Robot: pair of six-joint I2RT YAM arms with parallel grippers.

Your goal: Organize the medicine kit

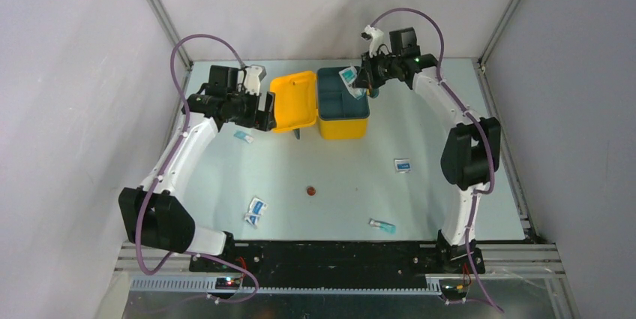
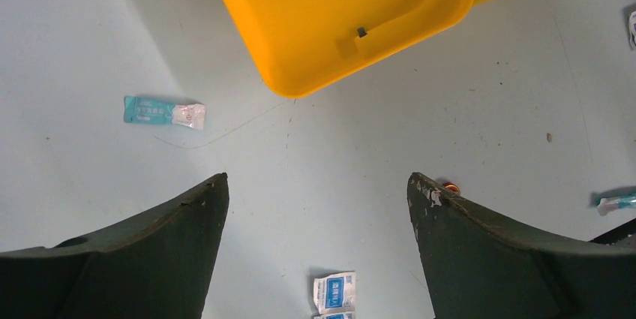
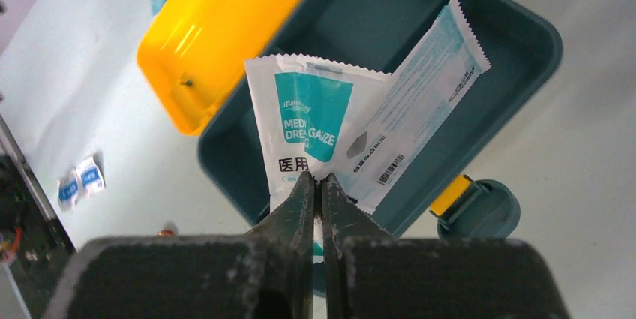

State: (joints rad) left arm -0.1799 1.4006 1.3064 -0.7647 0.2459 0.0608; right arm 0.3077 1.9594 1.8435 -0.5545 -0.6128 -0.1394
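The pale table (image 1: pixel 337 161) carries the open yellow medicine kit (image 1: pixel 341 125). In front of the kit lie scattered sachets (image 1: pixel 255 212) and one small brown disc (image 1: pixel 308 191).

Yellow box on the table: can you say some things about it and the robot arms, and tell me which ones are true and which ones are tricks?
1. The medicine kit has its lid open. True.
2. The right gripper pinches a gauze packet above the kit's teal tray. True.
3. The left gripper is squeezing a sachet. False: its jaws stand wide apart with nothing between them, above the table.
4. Every sachet is already packed inside the kit. False: several sachets lie scattered on the table.
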